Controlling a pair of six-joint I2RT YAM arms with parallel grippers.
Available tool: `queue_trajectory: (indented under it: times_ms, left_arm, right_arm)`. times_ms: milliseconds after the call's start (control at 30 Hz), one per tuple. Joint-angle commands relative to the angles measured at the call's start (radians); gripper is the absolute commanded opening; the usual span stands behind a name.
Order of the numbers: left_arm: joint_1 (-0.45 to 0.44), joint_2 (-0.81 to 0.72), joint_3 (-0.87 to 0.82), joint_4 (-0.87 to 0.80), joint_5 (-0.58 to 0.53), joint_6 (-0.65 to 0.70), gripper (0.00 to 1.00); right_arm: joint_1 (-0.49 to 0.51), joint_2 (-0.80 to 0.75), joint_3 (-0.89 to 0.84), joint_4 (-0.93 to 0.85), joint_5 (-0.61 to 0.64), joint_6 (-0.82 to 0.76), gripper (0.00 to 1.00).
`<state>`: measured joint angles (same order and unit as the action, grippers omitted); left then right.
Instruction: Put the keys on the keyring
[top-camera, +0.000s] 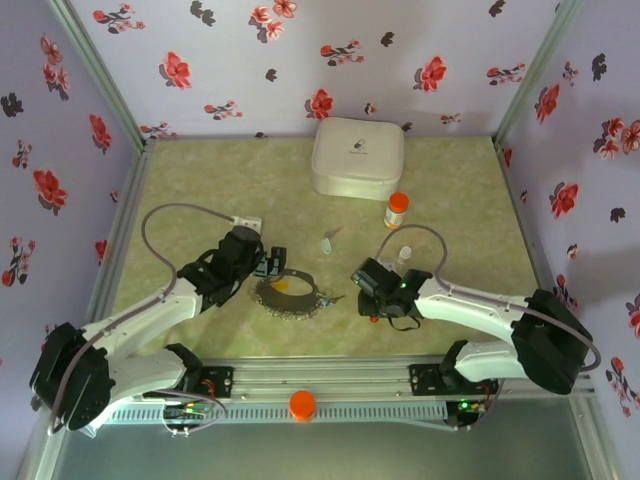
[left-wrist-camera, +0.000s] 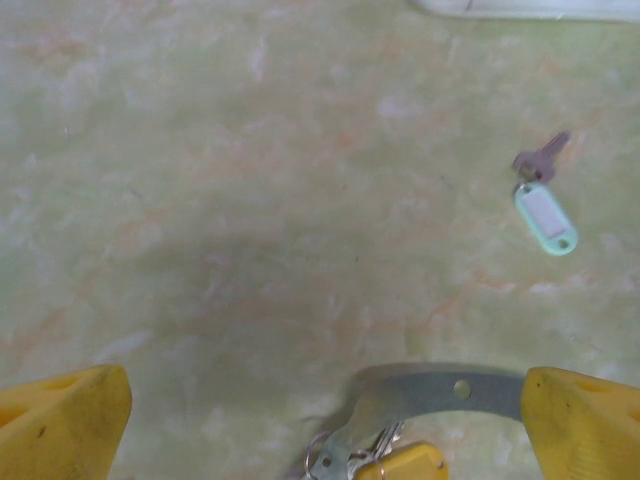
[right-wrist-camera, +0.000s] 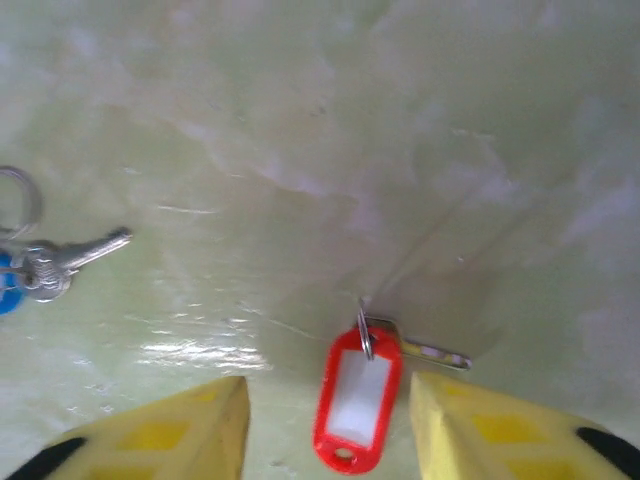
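The keyring (top-camera: 292, 296) lies flat on the table between the arms, a dark hoop with a beaded edge. My left gripper (top-camera: 272, 266) hangs over its upper left rim. In the left wrist view its grey band (left-wrist-camera: 450, 390) crosses between the wide-open yellow fingers (left-wrist-camera: 60, 420), with a yellow tag (left-wrist-camera: 400, 465) and small rings hanging on it. My right gripper (right-wrist-camera: 328, 400) is open, and a red-tagged key (right-wrist-camera: 355, 400) lies on the table between its fingers with a gap on each side. A blue-tagged silver key (right-wrist-camera: 60, 262) lies to its left.
A mint-tagged key (left-wrist-camera: 545, 215) lies loose on the table beyond the ring. A white rounded box (top-camera: 357, 157) stands at the back, an orange-capped bottle (top-camera: 397, 209) in front of it, and a tiny white cap (top-camera: 404, 254) near my right arm.
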<state>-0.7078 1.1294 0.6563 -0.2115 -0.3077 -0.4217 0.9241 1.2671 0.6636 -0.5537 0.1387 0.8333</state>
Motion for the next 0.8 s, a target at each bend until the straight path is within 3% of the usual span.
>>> queue_trajectory:
  times_ms: [0, 100, 200, 267, 767]
  left_arm:
    - [0.014, 0.017, 0.022, -0.056, -0.006, -0.058, 1.0]
    - [0.023, 0.025, 0.007, -0.031, 0.013, -0.072, 1.0]
    - [0.03, 0.029, -0.007, 0.004, 0.041, -0.076, 1.0]
    - [0.033, 0.027, -0.009, 0.009, 0.053, -0.078, 1.0]
    - [0.038, -0.02, -0.032, -0.003, 0.065, -0.084, 1.0]
  right_arm:
    - [0.032, -0.003, 0.084, -0.087, 0.058, -0.054, 0.52]
    - [0.077, -0.005, 0.094, -0.033, 0.022, -0.116, 0.53]
    - [0.08, 0.023, 0.033, 0.215, -0.232, -0.145, 0.49]
    - [0.095, 0.072, 0.039, 0.303, -0.321, -0.152, 0.46]
    - [0.114, 0.283, 0.118, 0.38, -0.273, -0.232, 0.38]
